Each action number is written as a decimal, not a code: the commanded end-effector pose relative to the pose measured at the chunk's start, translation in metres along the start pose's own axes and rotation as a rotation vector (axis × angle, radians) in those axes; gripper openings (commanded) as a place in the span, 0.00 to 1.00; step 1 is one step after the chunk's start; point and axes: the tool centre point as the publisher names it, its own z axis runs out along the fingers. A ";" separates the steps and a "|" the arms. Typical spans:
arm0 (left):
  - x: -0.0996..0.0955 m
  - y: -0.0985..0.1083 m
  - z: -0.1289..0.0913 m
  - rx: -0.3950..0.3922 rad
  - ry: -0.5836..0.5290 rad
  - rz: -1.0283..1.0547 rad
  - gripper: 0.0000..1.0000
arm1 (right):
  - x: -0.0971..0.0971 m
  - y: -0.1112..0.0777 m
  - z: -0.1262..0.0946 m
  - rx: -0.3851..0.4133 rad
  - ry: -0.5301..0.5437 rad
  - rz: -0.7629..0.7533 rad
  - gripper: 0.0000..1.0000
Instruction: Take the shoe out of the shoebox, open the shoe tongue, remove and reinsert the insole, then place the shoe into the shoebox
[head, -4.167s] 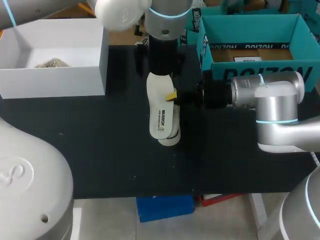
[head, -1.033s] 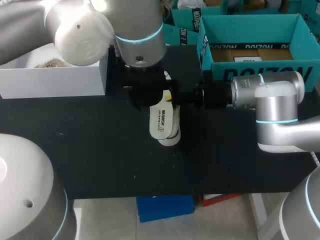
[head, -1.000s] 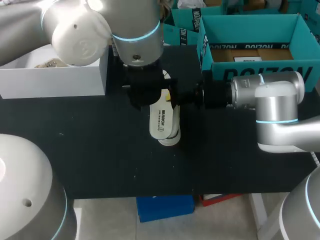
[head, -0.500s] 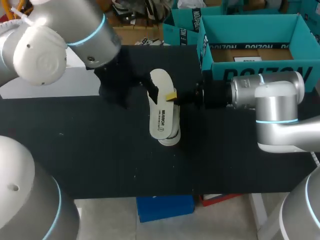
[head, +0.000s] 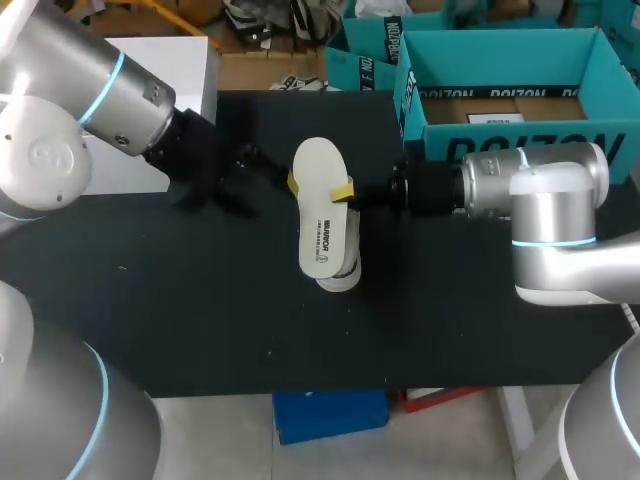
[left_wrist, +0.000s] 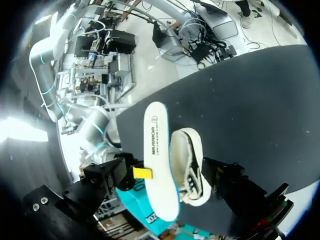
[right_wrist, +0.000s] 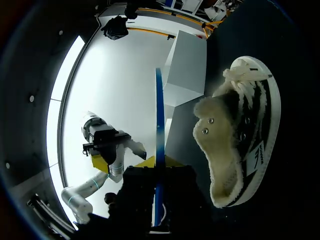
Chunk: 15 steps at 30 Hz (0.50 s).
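Head view, insole (head: 320, 215): white and long, in the middle of the frame. It covers most of the shoe.
Shoe (head: 340, 278): on the black table (head: 200, 320) at centre frame, with only its heel end showing below the insole. In the right wrist view it stands upright on its sole beside that gripper, its fleecy lining and eyelets turned toward the camera.
Right gripper (right_wrist: 160, 161): reaches in from the right edge of the head view and meets the insole's right side. In its own wrist view the insole is seen edge-on as a thin blue line, with one yellow tip pressed against each face — clamped onto the insole.
Left gripper (head: 240, 172): dark against the table, just left of the insole in the head view's upper-left middle and not touching it. In its own wrist view the insole and shoe lie ahead of it, side by side. It is spread wide open.
White shoebox (head: 195, 60): upper left of the head view, partly behind the left arm.
Teal box (head: 500, 135): upper right of the head view, behind the right arm, well apart from the shoe.
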 end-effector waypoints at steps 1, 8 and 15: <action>0.008 0.001 0.008 -0.013 -0.251 0.002 1.00 | -0.001 0.000 0.001 -0.001 -0.001 0.000 0.00; 0.015 0.006 0.016 -0.025 -0.308 -0.040 1.00 | -0.001 0.000 0.001 -0.001 -0.001 0.000 0.00; 0.015 0.007 0.016 -0.022 -0.281 -0.080 1.00 | -0.001 0.000 0.001 -0.001 -0.001 0.000 0.00</action>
